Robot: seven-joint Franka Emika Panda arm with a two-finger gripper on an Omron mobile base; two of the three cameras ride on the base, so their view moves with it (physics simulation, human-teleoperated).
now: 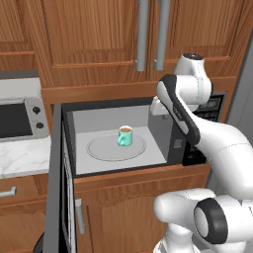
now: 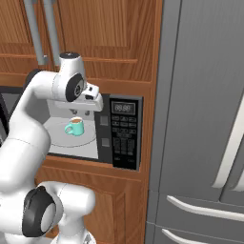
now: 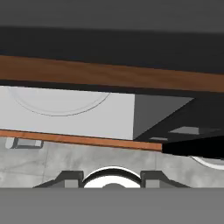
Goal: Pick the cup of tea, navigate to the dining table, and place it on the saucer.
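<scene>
Wood cabinets (image 1: 94, 34) frame an open microwave (image 1: 111, 136), door swung left. Inside, the cup (image 1: 125, 136) is seen upright on the grey plate (image 1: 101, 149), slightly right of its centre, tea filling it. The gripper (image 2: 78, 111) is held at the cavity's upper right mouth, above and to the right of the cup and apart from it; nothing is gripped, and its opening cannot be told. In the hand view the plate rim is shown ahead. A reach inward and down-left is judged necessary.
</scene>
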